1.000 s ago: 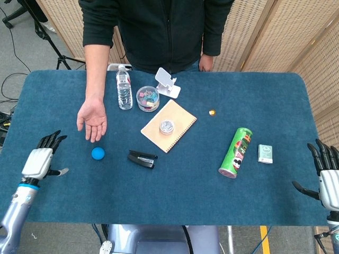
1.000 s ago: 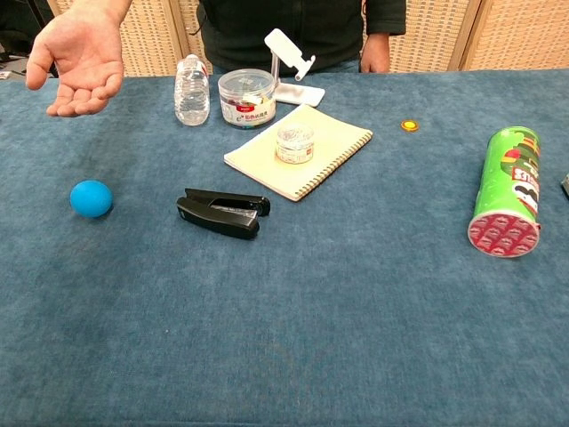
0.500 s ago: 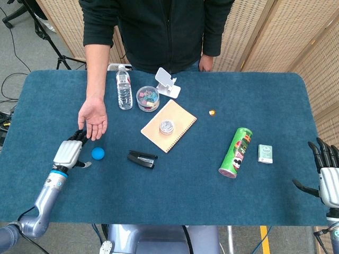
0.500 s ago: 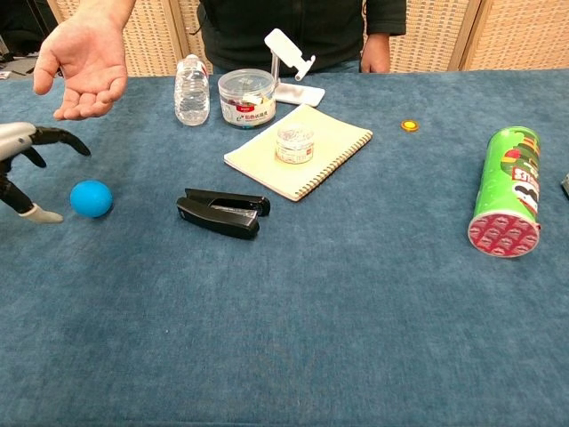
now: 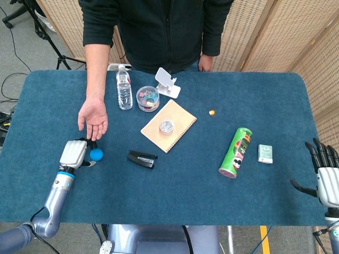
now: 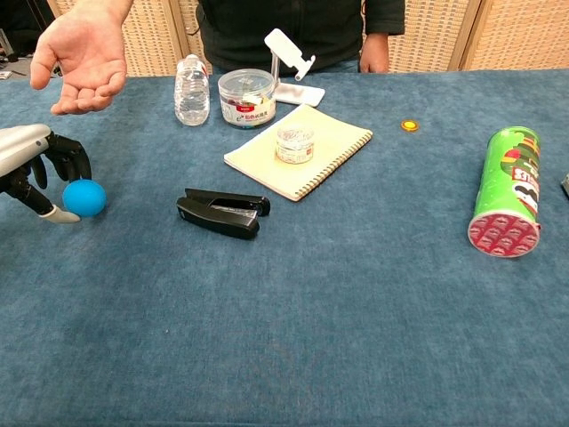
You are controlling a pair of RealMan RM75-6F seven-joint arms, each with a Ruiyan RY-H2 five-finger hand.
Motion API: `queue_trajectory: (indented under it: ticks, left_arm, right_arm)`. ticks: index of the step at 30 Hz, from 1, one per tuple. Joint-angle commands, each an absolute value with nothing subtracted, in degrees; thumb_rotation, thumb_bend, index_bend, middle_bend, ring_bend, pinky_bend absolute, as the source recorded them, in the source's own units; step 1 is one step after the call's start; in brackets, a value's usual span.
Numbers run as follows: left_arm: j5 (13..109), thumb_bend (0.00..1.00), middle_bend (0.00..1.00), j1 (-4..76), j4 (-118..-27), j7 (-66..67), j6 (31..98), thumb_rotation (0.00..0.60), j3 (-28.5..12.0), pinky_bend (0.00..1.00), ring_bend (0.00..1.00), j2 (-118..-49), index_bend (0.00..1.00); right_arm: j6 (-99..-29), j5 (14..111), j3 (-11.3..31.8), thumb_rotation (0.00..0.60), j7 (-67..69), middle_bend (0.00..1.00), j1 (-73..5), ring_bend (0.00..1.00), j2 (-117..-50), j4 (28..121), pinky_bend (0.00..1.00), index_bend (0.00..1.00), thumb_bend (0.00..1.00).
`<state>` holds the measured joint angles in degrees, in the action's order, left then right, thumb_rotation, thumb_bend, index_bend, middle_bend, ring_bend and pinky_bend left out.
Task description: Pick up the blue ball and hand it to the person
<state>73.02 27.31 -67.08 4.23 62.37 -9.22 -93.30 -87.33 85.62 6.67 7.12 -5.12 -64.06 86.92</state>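
Note:
The blue ball [image 5: 96, 154] [image 6: 84, 197] lies on the blue table cloth at the left. My left hand [image 5: 74, 153] [image 6: 36, 165] is right beside it, its fingers [image 6: 69, 158] curved over the ball's left side and the thumb low against it. The ball still rests on the cloth, not lifted. The person's open palm [image 5: 94, 119] [image 6: 80, 58] waits just beyond the ball, facing up. My right hand [image 5: 326, 174] hangs at the table's right edge with fingers spread and empty; the chest view does not show it.
A black stapler [image 5: 142, 159] lies just right of the ball. Further back stand a water bottle [image 5: 124, 87], a clip jar [image 5: 148, 98], a phone stand [image 5: 168, 83] and a notebook [image 5: 177, 129] with a small jar. A green chip can [image 5: 235, 152] and a small box [image 5: 265, 153] lie at the right.
My left hand has come in from the table's left edge to the ball and curled its fingers around it. The ball and the right hand have hardly moved.

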Motion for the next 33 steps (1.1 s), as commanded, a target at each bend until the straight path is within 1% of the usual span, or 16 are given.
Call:
queue_trajectory:
  ticks: [1, 3, 4, 6, 8, 10, 12, 15, 19, 22, 25, 29, 30, 31, 32, 33]
  left_arm:
    - [74.67, 0.30, 0.58, 26.25, -68.76, 3.42, 64.20, 0.600, -8.29, 0.51, 0.42, -91.18, 0.65]
    - [76.56, 0.30, 0.58, 25.63, -70.17, 2.81, 65.45, 0.600, -7.23, 0.51, 0.42, -89.38, 0.65]
    - [79.33, 0.30, 0.58, 25.09, -71.55, 1.41, 66.84, 0.600, -5.81, 0.51, 0.42, -87.32, 0.65]
    - [85.16, 0.30, 0.58, 24.12, -73.27, -2.04, 70.46, 0.600, -3.23, 0.51, 0.42, -83.46, 0.65]
    - [90.00, 0.30, 0.58, 22.90, -73.29, -4.84, 76.11, 0.600, -2.04, 0.51, 0.42, -81.03, 0.65]
    - [92.57, 0.30, 0.58, 21.98, -72.96, -6.97, 80.77, 0.600, -2.07, 0.51, 0.42, -80.02, 0.65]
    - [94.30, 0.30, 0.58, 21.63, -73.27, -9.50, 85.55, 0.600, -3.45, 0.51, 0.42, -78.98, 0.65]
    - [94.48, 0.30, 0.58, 22.32, -74.16, -10.41, 87.72, 0.600, -5.60, 0.51, 0.42, -77.92, 0.65]
    - [93.32, 0.30, 0.58, 24.44, -75.98, -8.60, 86.74, 0.600, -8.37, 0.51, 0.42, -77.52, 0.65]
    - [90.49, 0.30, 0.58, 26.53, -76.22, -4.85, 84.25, 0.600, -10.90, 0.51, 0.42, -79.07, 0.65]
    - [87.34, 0.29, 0.58, 28.48, -74.92, -0.97, 81.05, 0.600, -12.54, 0.51, 0.42, -81.39, 0.65]
    - [84.57, 0.27, 0.58, 30.29, -72.24, 1.45, 78.60, 0.600, -13.84, 0.51, 0.42, -84.30, 0.65]
    - [84.40, 0.24, 0.56, 30.63, -71.75, 1.36, 78.15, 0.600, -13.84, 0.51, 0.41, -84.72, 0.65]
    - [84.39, 0.17, 0.46, 30.91, -71.42, 0.76, 77.45, 0.600, -13.55, 0.47, 0.33, -84.89, 0.61]
    - [83.90, 0.12, 0.35, 31.03, -71.82, 0.06, 75.92, 0.600, -13.06, 0.40, 0.25, -84.58, 0.53]
    - [83.24, 0.05, 0.17, 31.01, -72.63, -0.31, 75.12, 0.600, -13.06, 0.28, 0.13, -84.14, 0.37]
  right_arm:
    - [-87.37, 85.55, 6.67, 0.600, 7.21, 0.00, -5.07, 0.00, -64.01, 87.01, 0.00, 0.00, 0.00]
    - [-87.37, 85.52, 6.67, 0.600, 7.24, 0.00, -5.05, 0.00, -63.95, 87.08, 0.00, 0.00, 0.00]
    - [-87.31, 85.51, 6.64, 0.600, 7.28, 0.00, -5.05, 0.00, -63.90, 87.14, 0.00, 0.00, 0.00]
    - [-87.18, 85.53, 6.59, 0.600, 7.25, 0.00, -5.09, 0.00, -63.88, 87.28, 0.00, 0.00, 0.00]
    - [-87.08, 85.66, 6.46, 0.600, 7.05, 0.00, -5.11, 0.00, -63.86, 87.43, 0.00, 0.00, 0.00]
    - [-87.13, 85.77, 6.39, 0.600, 6.80, 0.00, -5.10, 0.00, -63.88, 87.57, 0.00, 0.00, 0.00]
    - [-87.18, 86.02, 6.26, 0.600, 6.53, 0.00, -5.11, 0.00, -63.91, 87.79, 0.00, 0.00, 0.00]
    - [-87.12, 86.16, 6.13, 0.600, 6.41, 0.00, -5.11, 0.00, -63.89, 88.06, 0.00, 0.00, 0.00]
    - [-86.88, 85.89, 6.18, 0.600, 6.24, 0.00, -5.18, 0.00, -63.97, 88.11, 0.00, 0.00, 0.00]
    - [-86.54, 85.37, 6.34, 0.600, 6.37, 0.00, -5.26, 0.00, -63.96, 87.99, 0.00, 0.00, 0.00]
    - [-86.09, 84.70, 6.58, 0.600, 6.75, 0.00, -5.37, 0.00, -63.95, 87.78, 0.00, 0.00, 0.00]
    - [-85.66, 84.30, 6.70, 0.600, 7.15, 0.00, -5.49, 0.00, -63.88, 87.56, 0.00, 0.00, 0.00]
    - [-85.62, 84.26, 6.70, 0.600, 7.14, 0.00, -5.50, 0.00, -63.89, 87.53, 0.00, 0.00, 0.00]
    - [-85.57, 84.23, 6.70, 0.600, 7.15, 0.00, -5.51, 0.00, -63.90, 87.52, 0.00, 0.00, 0.00]
    - [-85.55, 84.19, 6.72, 0.600, 7.13, 0.00, -5.53, 0.00, -63.91, 87.51, 0.00, 0.00, 0.00]
    - [-85.50, 84.14, 6.72, 0.600, 7.09, 0.00, -5.54, 0.00, -63.93, 87.49, 0.00, 0.00, 0.00]
